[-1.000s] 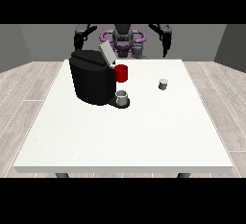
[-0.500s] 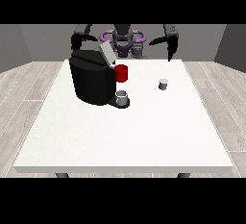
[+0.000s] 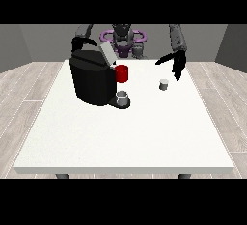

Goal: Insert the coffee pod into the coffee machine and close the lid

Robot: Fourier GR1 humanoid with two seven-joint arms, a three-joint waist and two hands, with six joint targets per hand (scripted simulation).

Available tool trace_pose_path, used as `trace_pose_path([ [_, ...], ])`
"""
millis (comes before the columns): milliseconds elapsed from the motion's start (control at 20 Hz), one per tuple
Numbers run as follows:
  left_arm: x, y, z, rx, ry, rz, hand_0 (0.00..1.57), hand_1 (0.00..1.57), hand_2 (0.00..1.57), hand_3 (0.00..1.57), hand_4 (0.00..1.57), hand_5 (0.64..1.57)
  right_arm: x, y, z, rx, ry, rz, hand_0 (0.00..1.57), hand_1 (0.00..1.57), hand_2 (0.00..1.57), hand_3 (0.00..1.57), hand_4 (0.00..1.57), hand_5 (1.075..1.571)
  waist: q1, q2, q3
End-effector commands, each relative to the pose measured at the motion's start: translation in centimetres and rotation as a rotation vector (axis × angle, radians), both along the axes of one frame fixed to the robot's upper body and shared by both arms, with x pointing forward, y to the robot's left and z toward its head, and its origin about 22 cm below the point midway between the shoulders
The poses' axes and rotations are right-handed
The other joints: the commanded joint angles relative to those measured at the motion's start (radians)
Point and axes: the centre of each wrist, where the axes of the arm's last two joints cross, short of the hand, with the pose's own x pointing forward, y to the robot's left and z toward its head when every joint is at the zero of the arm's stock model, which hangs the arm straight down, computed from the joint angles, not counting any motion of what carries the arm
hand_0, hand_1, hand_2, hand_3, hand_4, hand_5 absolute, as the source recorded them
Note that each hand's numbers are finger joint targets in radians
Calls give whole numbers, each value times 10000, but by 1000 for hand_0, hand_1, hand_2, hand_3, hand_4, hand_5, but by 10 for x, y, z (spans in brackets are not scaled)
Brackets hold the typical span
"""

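While the small grey cylindrical coffee pod (image 3: pixel 164 84) sits right of the black coffee machine (image 3: pixel 94 79), the hand at the view's right (image 3: pixel 176 62) hovers above it, fingers spread wide.

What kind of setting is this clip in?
Probably a bare test room set up for a coffee task: a large white table on a wood-plank floor with grey walls, holding only a coffee machine with a red pod holder, a grey mug and a pod.

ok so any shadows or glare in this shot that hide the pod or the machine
Front view: even, soft light with no glare on the white table; the coffee pod stands out clearly with barely a shadow; the black coffee machine reads mostly as one dark mass; the hand at the view's right is dark too.
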Motion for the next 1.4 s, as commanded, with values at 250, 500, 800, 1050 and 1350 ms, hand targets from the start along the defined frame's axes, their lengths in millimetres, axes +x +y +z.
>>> trace_pose_path([
  [250,24,21,1,2061,185,406,0,0,0,0,0,1571,10,-2,13,-262,-322,55,0,0,0,0,486,1571,-481,1166,-1],
  [500,37,43,14,2279,811,638,0,0,0,0,0,1571,18,3,29,-526,-531,-35,0,0,0,0,467,1571,-601,1879,-4],
  [800,48,44,22,3131,1446,16,0,0,0,0,0,1571,23,-13,13,-506,-297,-714,0,0,0,0,416,1571,-363,1630,3],
  [1050,66,23,23,3591,1584,192,0,0,0,0,0,1571,30,7,13,-752,-579,-298,0,0,0,0,258,1571,-377,1846,1],
  [1350,57,28,4,3087,1813,-483,0,0,188,0,0,1571,22,-2,-3,-423,-66,-1011,0,0,0,0,375,1571,-205,1718,1],
])
